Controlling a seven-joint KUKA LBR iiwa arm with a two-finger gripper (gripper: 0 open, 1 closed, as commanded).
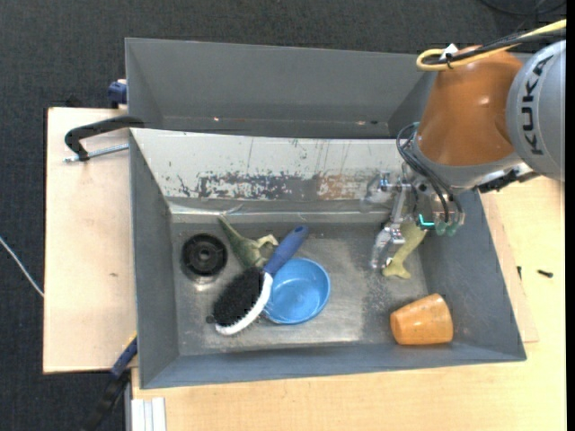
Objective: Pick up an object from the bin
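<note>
Our metal end effector (389,257) touches a pale olive scrap (407,250), near the smooth orange cup (422,321); open or closed, we cannot tell.

The arm (542,97) enters from the right at the upper edge of the camera view; an orange cover (467,106) wraps its wrist, and a yellow cable (490,46) runs across the cover's top. Below and left of the cover hangs the metal gripper (389,259), pointing downward and slightly leftward; a small green light (424,224) shows on its body.
</note>
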